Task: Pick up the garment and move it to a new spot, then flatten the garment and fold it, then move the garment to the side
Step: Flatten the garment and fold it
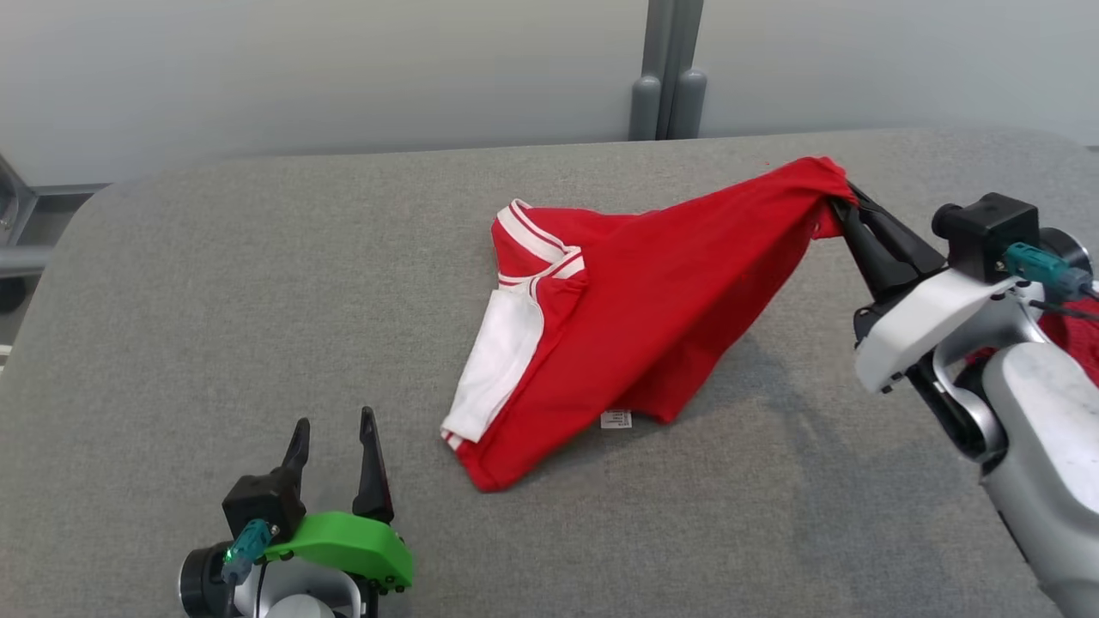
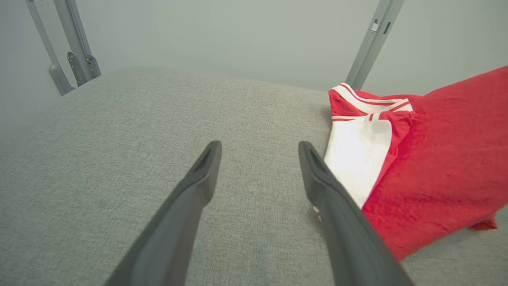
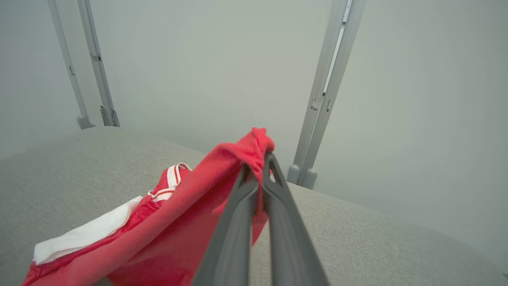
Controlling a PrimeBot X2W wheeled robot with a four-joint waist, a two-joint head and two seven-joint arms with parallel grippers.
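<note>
On the grey desk (image 1: 215,283), red garment (image 1: 652,326), one corner in clenched jaws of right gripper (image 1: 846,199), left gripper (image 1: 335,418) jaws released

Across the middle and bottom of the head view, grey woven tabletop (image 1: 215,300), rounded at its upper-left corner. Along the top, plain pale wall (image 1: 343,77). At top centre, against that wall, grey upright posts (image 1: 668,77) with rounded feet. At the far left edge, metal frame (image 1: 21,223), partly cut off. At the right edge, patch of red knit (image 1: 1077,343), too hidden to identify.
</note>
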